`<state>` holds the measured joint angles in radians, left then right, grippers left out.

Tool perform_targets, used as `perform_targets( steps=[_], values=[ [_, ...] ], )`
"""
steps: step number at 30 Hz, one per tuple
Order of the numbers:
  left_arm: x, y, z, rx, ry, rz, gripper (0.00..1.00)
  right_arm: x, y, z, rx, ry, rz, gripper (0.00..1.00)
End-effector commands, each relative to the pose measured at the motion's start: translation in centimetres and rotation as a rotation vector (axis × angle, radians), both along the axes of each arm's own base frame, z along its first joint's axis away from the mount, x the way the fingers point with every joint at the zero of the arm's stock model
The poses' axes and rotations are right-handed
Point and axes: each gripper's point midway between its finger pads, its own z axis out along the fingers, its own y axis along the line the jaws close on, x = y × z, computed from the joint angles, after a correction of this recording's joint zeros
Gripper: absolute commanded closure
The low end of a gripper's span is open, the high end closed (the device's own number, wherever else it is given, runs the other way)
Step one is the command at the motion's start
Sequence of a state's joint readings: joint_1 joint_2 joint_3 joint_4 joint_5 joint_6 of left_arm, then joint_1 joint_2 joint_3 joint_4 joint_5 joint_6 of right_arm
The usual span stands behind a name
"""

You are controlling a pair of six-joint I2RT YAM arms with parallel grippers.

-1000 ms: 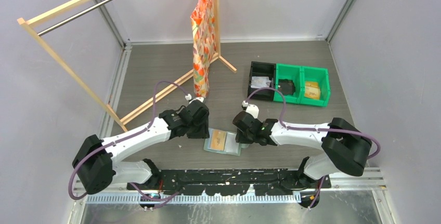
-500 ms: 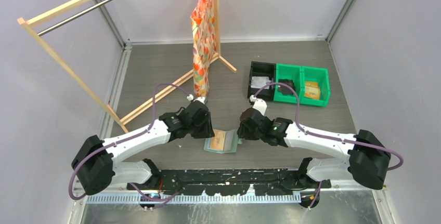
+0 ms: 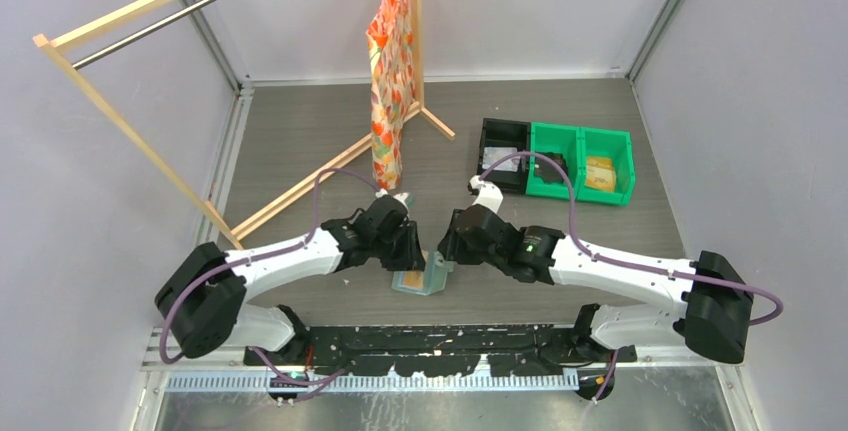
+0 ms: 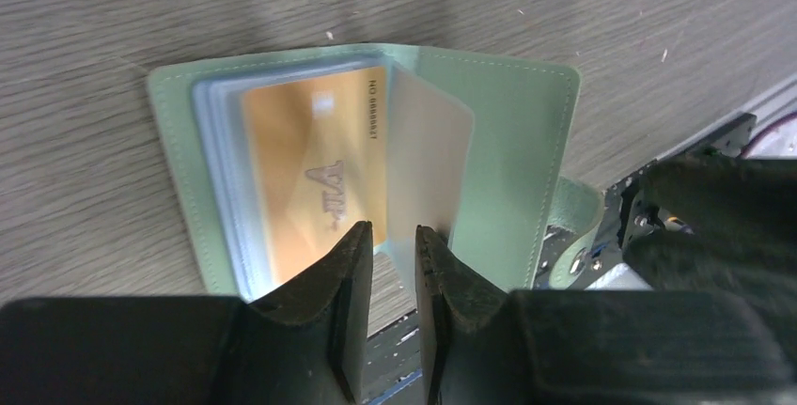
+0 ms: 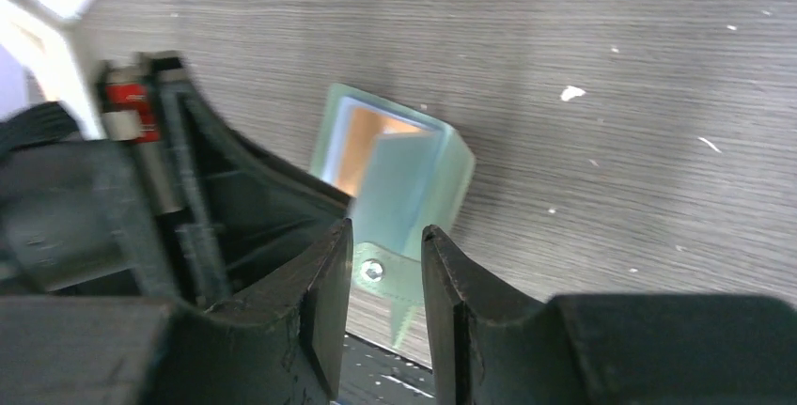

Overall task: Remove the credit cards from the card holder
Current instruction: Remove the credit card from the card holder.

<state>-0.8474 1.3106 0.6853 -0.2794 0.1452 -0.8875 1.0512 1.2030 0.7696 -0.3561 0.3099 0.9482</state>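
The sage-green card holder (image 3: pixel 420 281) lies open on the table between my two grippers, its right flap tipped up. In the left wrist view a gold card (image 4: pixel 315 179) shows in the pale pockets of the card holder (image 4: pixel 507 142). A whitish leaf (image 4: pixel 428 161) stands up beside the card. My left gripper (image 4: pixel 393 241) hovers at that leaf's near edge, jaws narrowly apart, nothing pinched. My right gripper (image 5: pixel 387 236) is open, and the holder's snap tab (image 5: pixel 381 273) lies loose between its fingers. From above, the left gripper (image 3: pixel 410 254) and the right gripper (image 3: pixel 447 254) flank the holder.
One black bin (image 3: pixel 503 154) and two green bins (image 3: pixel 580 163) holding small items stand at the back right. A wooden clothes rack (image 3: pixel 150 131) with an orange patterned cloth (image 3: pixel 388 71) fills the back left. The arms' base rail (image 3: pixel 430 351) runs just in front of the holder's near edge.
The left gripper has closed in on the holder. Its right flap has gone from flat to raised. The left jaws have narrowed and the right jaws have widened.
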Motion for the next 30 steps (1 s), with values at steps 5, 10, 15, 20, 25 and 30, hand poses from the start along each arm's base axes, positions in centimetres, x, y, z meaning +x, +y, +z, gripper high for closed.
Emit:
perform_targets(
  steps=[5,10,15,20,25,30],
  values=[
    [0.3,-4.5,1.4,-0.188,0.029,-0.088,0.76,1.3,2.5,4.7,0.157,-0.069,-0.032,0.66],
    [0.0,-5.7,0.6,-0.217,0.075,-0.108,0.77,1.1,2.3,4.1,0.196,-0.043,-0.067,0.75],
    [0.0,-6.3,-0.8,-0.214,0.105,-0.103,0.80,0.3,1.7,2.4,0.203,0.011,-0.087,0.89],
    [0.2,-5.9,-1.2,-0.191,0.095,-0.082,0.81,-0.7,1.6,0.7,0.241,0.061,-0.088,0.95],
    [0.6,-5.7,-1.2,-0.170,0.081,-0.071,0.81,-1.1,1.8,-3.3,0.221,0.125,-0.109,0.99],
    [1.1,-6.0,-0.4,-0.179,0.055,-0.067,0.81,-1.3,1.3,-8.0,0.177,0.192,-0.165,0.99]
  ],
)
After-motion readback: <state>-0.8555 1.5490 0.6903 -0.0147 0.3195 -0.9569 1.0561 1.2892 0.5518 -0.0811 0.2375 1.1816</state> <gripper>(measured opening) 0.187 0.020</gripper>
